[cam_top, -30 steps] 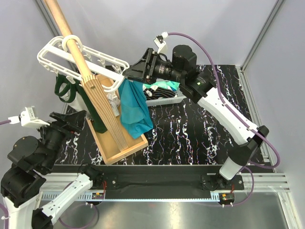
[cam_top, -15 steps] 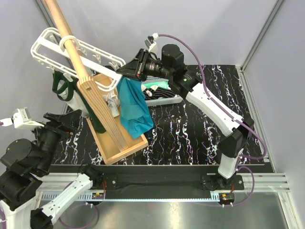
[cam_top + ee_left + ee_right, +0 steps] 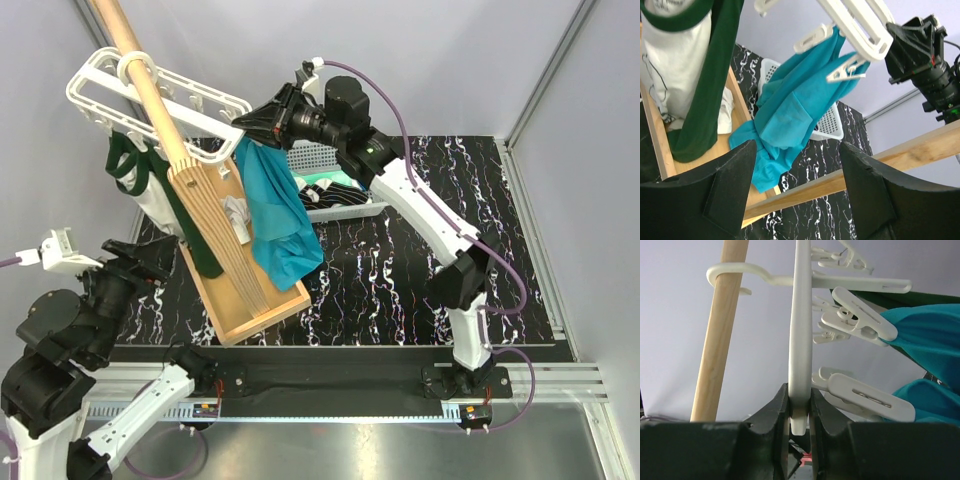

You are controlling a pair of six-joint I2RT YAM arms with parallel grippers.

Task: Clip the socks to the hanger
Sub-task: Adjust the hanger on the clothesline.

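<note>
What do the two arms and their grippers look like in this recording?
The left arm and right arm both have white link shells and bulky black joint housings. The left gripper and right gripper have matte black, wedge-shaped fingers. A purple cable runs along the right arm.

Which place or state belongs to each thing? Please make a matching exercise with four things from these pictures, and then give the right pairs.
Column one:
1. hanger
2. teal cloth
3. left end effector
4. right end effector

Column two:
A. open, nothing between its fingers
B. hooked over the wooden pole
C. shut on the hanger's frame
D. held by clips, hanging down

Pairs: 1-B, 2-D, 3-A, 4-C
</note>
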